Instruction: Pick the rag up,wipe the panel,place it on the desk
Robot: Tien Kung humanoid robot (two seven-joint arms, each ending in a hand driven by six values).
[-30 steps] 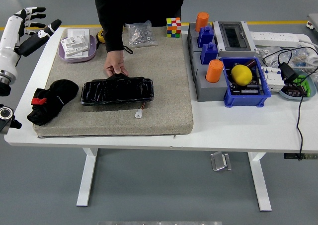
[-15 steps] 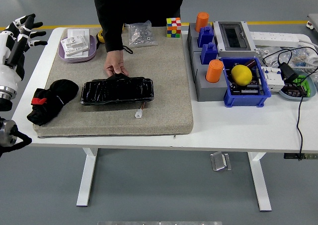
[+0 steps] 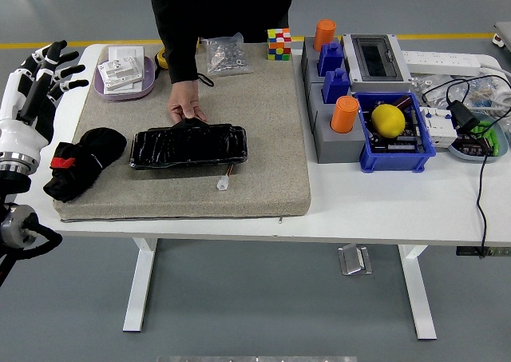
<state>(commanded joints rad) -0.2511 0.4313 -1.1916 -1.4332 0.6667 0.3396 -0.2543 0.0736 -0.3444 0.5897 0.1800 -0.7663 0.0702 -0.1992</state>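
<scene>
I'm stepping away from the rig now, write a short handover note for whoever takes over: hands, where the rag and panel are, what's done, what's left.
Left hand: open, fingers spread, raised at the table's left edge, holding nothing.
Right hand: not in view.
Rag: black, bunched on the left end of the grey mat, untouched.
Panel: glossy black, lying flat on the mat right of the rag; a person's hand rests at its far edge.
Done: nothing yet.
Left: grasp the rag, wipe the panel, set the rag down on the desk.
</scene>
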